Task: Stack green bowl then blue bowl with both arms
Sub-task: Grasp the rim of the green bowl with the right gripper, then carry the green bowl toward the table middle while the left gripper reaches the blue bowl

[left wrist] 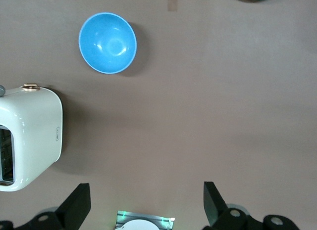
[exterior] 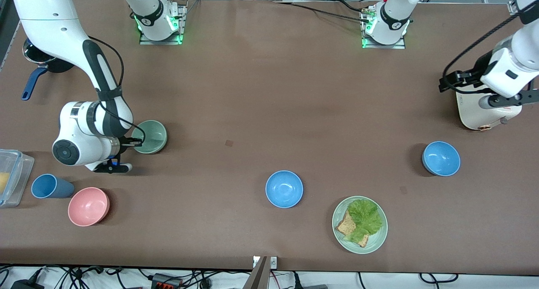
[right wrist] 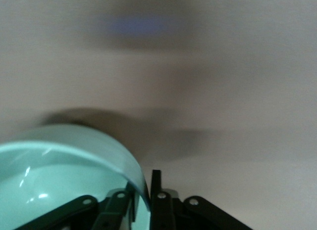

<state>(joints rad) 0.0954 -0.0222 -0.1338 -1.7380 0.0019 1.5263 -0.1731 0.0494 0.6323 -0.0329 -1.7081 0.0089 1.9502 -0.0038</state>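
green bowl (exterior: 151, 136) mouth up, round so no long axis, empty, at right arm's end of table | right gripper (right wrist: 142, 203) fingers pinched on its rim | left gripper (left wrist: 147, 200) spread wide, holding nothing, over toaster (exterior: 480, 110) | both blue bowls (exterior: 284, 189) (exterior: 441, 158) upright, empty | plate (exterior: 378, 239) w/ lettuce+toast

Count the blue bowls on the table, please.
2. One blue bowl sits mid-table beside the plate; the other is at the left arm's end, nearer the camera than the toaster.
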